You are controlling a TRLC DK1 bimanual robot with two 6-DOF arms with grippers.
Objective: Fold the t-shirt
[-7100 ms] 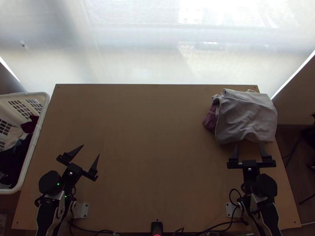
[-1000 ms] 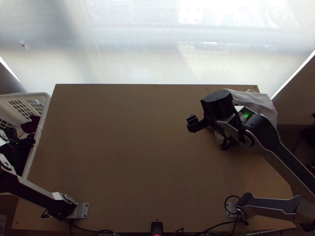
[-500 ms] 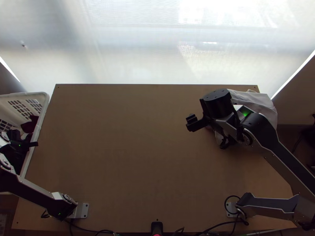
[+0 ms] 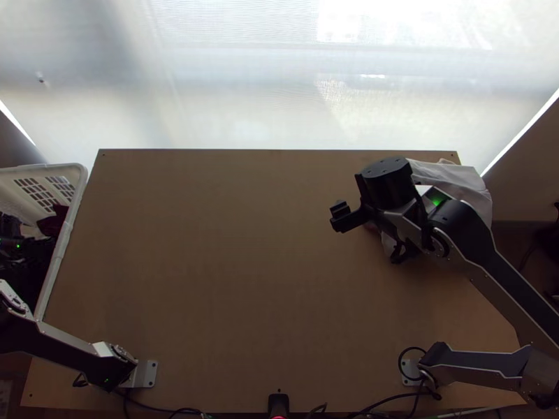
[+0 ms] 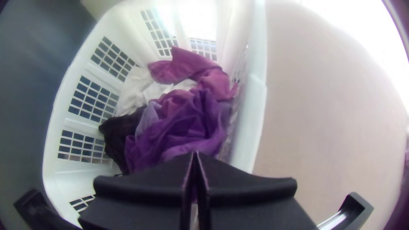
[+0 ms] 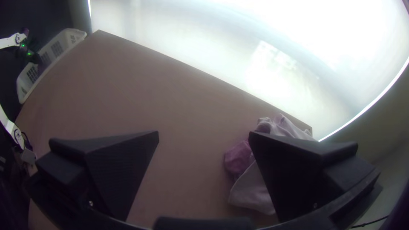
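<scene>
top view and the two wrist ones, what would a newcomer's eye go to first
Probably the bright pale backdrop beyond the table's far edge. Next, the white basket at the table's left, with vivid purple cloth inside and the left gripper over it, fingers together. Then the right arm, bent over the pale cloth near the far right corner.

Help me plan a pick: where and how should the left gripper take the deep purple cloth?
Probably by a raised middle fold of the deep purple cloth, from above: it lies bunched and ridged, and the basket walls it in. The left gripper should open first; it looks shut.
</scene>
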